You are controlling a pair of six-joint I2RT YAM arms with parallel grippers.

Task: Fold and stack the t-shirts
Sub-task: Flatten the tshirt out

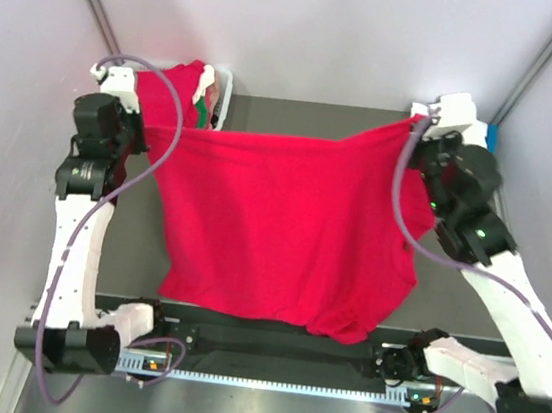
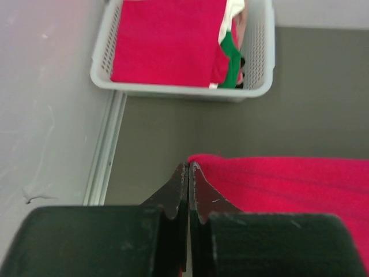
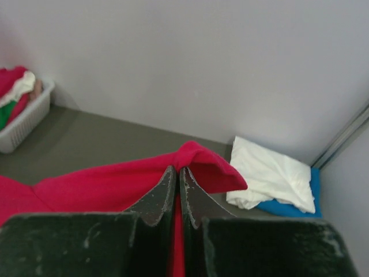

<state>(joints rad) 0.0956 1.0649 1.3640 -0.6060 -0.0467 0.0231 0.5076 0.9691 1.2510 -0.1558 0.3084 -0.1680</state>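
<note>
Pinched shut on opposite upper corners of a soft, matte red t-shirt [image 1: 283,228] with left gripper [image 2: 188,172] and right gripper [image 3: 176,175], holding it spread and sagging over the dark table [image 1: 297,118]. Far left, a pale perforated basket [image 2: 256,69] of red cloth; far right, a rumpled white t-shirt [image 3: 262,173] on a blue t-shirt [image 3: 288,209]. Hemmed by walls [image 1: 3,133] either side, with bare tabletop along the far edge.

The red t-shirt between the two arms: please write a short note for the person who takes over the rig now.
Left gripper: shut on one corner of the bright red cloth t-shirt.
Right gripper: shut on the other corner. The shirt hangs spread between them.
A folded white cloth shirt lies on a blue cloth at the far right, seemingly done.
To do: fold and stack the red one; more clothes wait in the pale plastic basket.
</note>
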